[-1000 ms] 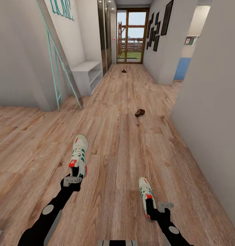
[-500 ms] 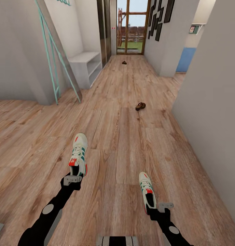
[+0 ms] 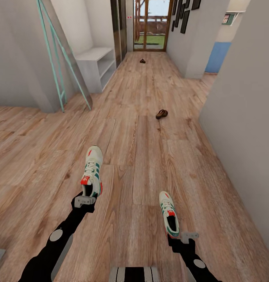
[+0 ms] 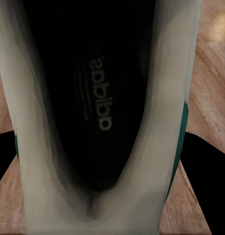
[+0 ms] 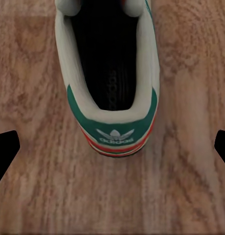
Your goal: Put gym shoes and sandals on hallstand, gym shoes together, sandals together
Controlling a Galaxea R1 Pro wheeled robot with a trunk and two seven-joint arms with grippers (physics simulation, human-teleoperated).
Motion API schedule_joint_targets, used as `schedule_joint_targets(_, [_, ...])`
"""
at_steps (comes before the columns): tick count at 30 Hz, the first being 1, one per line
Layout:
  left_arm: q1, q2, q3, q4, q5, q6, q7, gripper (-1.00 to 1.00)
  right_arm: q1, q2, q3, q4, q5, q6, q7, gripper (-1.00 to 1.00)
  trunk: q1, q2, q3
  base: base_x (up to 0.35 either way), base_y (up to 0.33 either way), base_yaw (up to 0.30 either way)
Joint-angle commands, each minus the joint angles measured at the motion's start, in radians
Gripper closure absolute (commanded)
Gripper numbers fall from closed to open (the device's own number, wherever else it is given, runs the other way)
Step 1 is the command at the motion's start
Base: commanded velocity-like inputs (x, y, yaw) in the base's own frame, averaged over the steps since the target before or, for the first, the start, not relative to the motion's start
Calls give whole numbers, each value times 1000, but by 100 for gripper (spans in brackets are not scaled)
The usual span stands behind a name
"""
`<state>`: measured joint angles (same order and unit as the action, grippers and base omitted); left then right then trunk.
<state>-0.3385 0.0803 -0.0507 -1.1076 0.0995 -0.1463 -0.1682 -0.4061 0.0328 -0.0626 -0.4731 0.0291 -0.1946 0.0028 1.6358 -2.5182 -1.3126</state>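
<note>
Corridor inventory, head view and both wrist views.

Left gripper (image 3: pixel 84 201): at the heel of the left gym shoe (image 3: pixel 92 170). The left wrist view sits very close over this shoe's dark inside (image 4: pixel 100 93), with the dark fingers (image 4: pixel 203 161) at either side of its cream wall. Whether they clench the shoe cannot be told.

Left gym shoe: cream-white, green stripes, red-orange tongue patch; toe points up the corridor. Whether it rests on the corridor floor (image 3: pixel 150 156) or hangs just above it cannot be told.

Right gripper (image 3: pixel 184 239): jaws spread wide, released. In the right wrist view the two dark fingertips (image 5: pixel 4 147) stand well apart at either side, clear of the shoe's heel.

Right gym shoe (image 3: pixel 168 213): lies on the wood planks just ahead of the right gripper, toe pointing away, heel (image 5: pixel 114 134) with green collar and trefoil mark facing the gripper.

Near sandal (image 3: pixel 162 114): brown, on the floor mid-corridor, well ahead of the shoes, toward the right wall.

Far sandal (image 3: pixel 142 60): small and brown, on the floor close to the glazed door (image 3: pixel 152 23) at the corridor's end.

Hallstand (image 3: pixel 96 66): light-grey low unit with bench top and open shelves, against the left wall, beyond a teal-framed standing panel. Well apart from both shoes.
</note>
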Motion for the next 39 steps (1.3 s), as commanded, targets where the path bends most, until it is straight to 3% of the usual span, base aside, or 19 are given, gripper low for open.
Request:
schedule_joint_targets(1, [0,1,-2,0,11,-1,-3,100,0,1,-5,1,3,-3,0,-100,0,-1,-5,0,0,0])
schedule_joint_targets(16, [-1,0,-4,12,8,-1,-2,100,0,1,-7,-5,3,-3,-1,-100,7,-4,-84,0,0,0])
schedule_joint_targets(39, [-2,1,-3,15,8,-5,-3,100,0,1,-6,-7,2,-3,-1,-100,7,-4,-93,50,0,0])
